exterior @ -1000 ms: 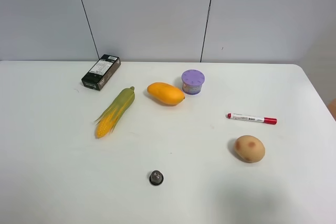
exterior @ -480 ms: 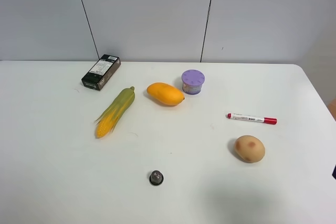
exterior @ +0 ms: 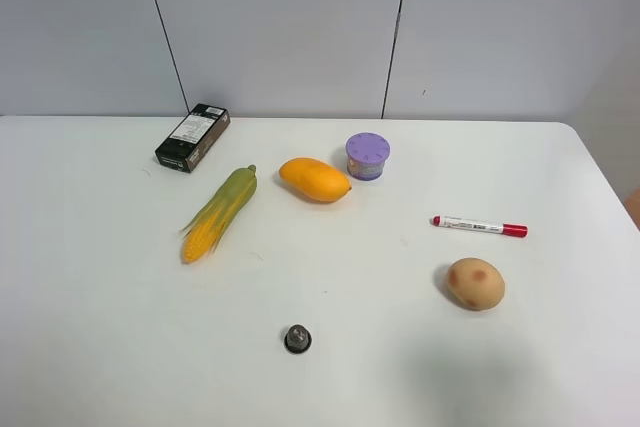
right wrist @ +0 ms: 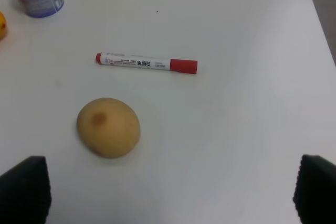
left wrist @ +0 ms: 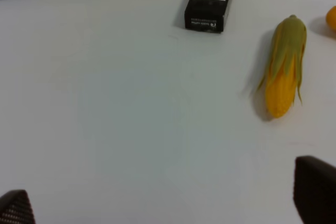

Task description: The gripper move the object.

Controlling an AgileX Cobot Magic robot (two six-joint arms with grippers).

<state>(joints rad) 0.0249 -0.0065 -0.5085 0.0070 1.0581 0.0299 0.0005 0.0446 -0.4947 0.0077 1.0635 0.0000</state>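
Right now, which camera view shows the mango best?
The exterior high view: the mango lies whole and unobstructed between the corn cob and the purple tub. The left wrist view catches only an orange sliver at the frame's edge, and the right wrist view likewise only a sliver.

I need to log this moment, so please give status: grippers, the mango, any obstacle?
Left gripper open, empty. Right gripper open, empty, short of the potato. Mango untouched on the table. Corn and purple cup flank it closely.
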